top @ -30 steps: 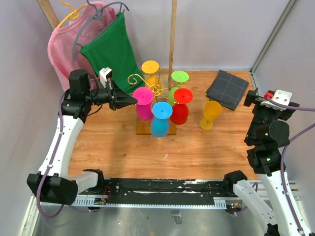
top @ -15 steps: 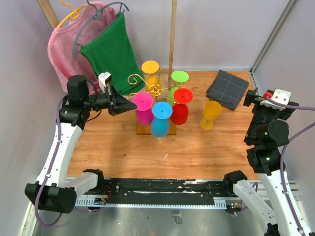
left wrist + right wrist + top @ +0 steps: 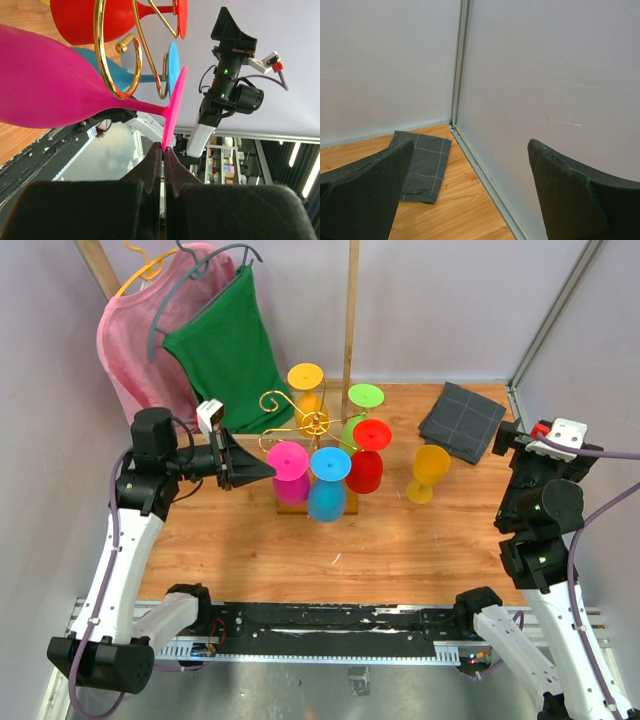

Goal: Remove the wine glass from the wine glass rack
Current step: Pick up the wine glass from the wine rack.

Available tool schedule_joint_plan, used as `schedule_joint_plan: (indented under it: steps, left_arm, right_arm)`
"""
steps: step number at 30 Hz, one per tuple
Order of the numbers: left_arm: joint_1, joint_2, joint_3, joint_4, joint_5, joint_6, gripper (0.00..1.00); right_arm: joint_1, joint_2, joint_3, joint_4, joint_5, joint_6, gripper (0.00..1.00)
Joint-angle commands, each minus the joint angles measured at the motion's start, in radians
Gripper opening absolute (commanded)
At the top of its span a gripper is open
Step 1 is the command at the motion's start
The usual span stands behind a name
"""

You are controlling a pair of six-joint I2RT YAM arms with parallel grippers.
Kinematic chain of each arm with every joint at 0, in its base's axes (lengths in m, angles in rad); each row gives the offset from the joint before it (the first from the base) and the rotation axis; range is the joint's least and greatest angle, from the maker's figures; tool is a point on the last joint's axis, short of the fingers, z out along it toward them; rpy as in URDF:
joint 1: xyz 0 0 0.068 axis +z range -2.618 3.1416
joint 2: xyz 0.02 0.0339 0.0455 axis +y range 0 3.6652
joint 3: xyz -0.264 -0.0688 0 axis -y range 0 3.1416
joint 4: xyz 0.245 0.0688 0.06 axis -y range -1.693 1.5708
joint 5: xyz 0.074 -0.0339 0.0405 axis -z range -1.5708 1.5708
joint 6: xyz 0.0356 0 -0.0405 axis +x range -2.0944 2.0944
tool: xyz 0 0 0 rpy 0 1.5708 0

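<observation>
At the left side of the wine glass rack [image 3: 315,423], seen from above, the left gripper [image 3: 266,471] pinches the pink wine glass [image 3: 289,462] by its foot. Its wrist camera shows fingers [image 3: 151,170] clamped on the foot's rim, with the stem clear of the rack's gold scroll. Well right of the rack, the right gripper [image 3: 470,150] gapes wide, holding nothing, near a grey cloth [image 3: 422,167].

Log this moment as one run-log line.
left claw: shut on pink wine glass foot rim | stem: clear of wine glass rack scroll | right claw: open, empty, beside grey cloth
</observation>
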Motion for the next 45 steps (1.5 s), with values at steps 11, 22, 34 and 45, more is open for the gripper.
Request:
schedule_joint_plan:
  steps: [11, 22, 34, 45]
  left_arm:
    - [0.137, -0.087, -0.036, -0.145, 0.096, 0.1, 0.0]
    - [0.24, -0.126, -0.012, -0.181, 0.129, 0.142, 0.0]
    - [0.329, -0.1, 0.048, -0.155, 0.147, 0.126, 0.0]
    - [0.441, -0.046, 0.074, -0.13, 0.19, 0.181, 0.0]
  right_arm:
    - [-0.012, 0.028, 0.025, 0.036, -0.006, 0.008, 0.99]
    - [-0.013, 0.054, 0.034, 0.057, -0.016, 0.003, 0.99]
    - [-0.013, 0.075, 0.046, 0.076, -0.022, -0.001, 0.99]
    - [-0.013, 0.089, 0.057, 0.086, -0.029, -0.005, 0.98]
